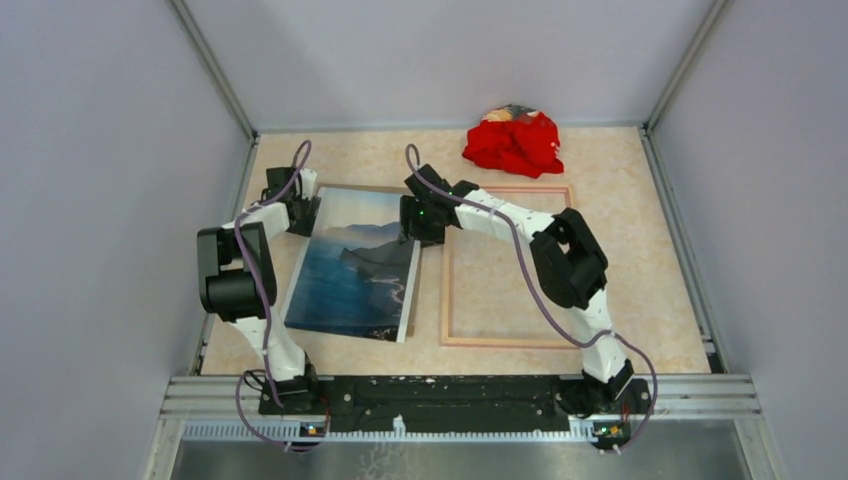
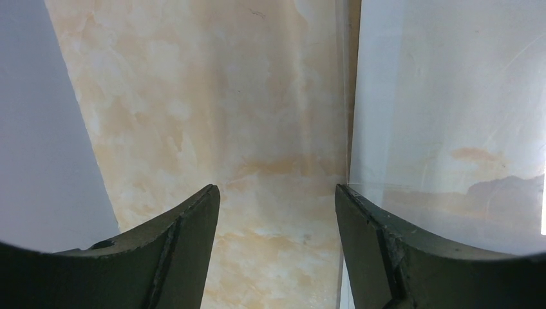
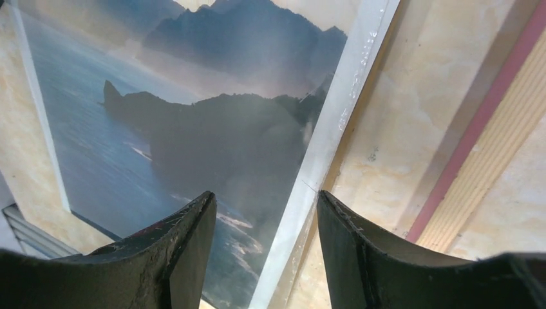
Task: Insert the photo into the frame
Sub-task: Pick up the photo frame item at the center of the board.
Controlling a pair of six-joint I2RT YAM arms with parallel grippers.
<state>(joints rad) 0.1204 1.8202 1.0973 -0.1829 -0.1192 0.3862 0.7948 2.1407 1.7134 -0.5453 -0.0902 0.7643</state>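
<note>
The photo (image 1: 355,270), a sea and dark cliffs under a pale sky with a thin white edge, lies on the table's left half. To its right lies the frame (image 1: 446,290), flat and with nothing inside it. Its pink edge and ribbed tan face (image 3: 496,145) show in the right wrist view. My left gripper (image 1: 303,212) is at the photo's far left corner. It stands open (image 2: 277,188) over bare table, its right finger at the photo's pale edge (image 2: 451,116). My right gripper (image 1: 422,228) is open (image 3: 267,193) and straddles the photo's white right edge (image 3: 335,129).
A red cloth heap (image 1: 514,142) sits at the back, just beyond the frame's far rail. A thin brown strip (image 1: 350,187) shows along the photo's far edge. Grey walls close in the table on three sides, and a metal rail (image 1: 460,395) runs along the near edge.
</note>
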